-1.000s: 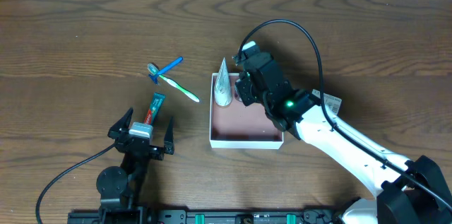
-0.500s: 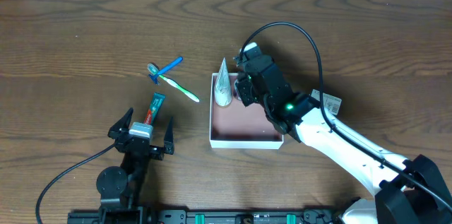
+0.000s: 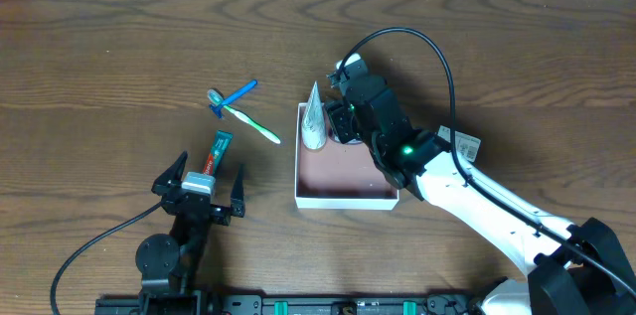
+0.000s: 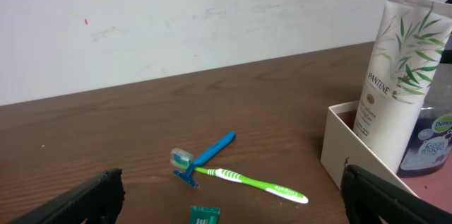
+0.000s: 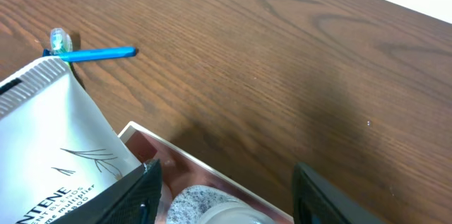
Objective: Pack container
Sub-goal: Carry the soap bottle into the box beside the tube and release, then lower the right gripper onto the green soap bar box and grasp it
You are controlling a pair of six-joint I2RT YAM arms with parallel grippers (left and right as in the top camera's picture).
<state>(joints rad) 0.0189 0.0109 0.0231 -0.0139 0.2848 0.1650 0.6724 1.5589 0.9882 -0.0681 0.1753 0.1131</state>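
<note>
container [image 3: 343,184] | below right gripper [image 3: 340,124] | left gripper [image 3: 207,170] well apart

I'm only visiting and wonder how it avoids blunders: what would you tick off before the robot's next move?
1. Pantene tube stands inside the container: ok.
2. Bottle sits in the container beside the tube: ok.
3. Right gripper clear of the bottle's cap: cannot tell; fingers spread around it.
4. Left gripper open: ok.
5. Toothbrush, razor and toothpaste packed: not ok, all lie on the table.
</note>
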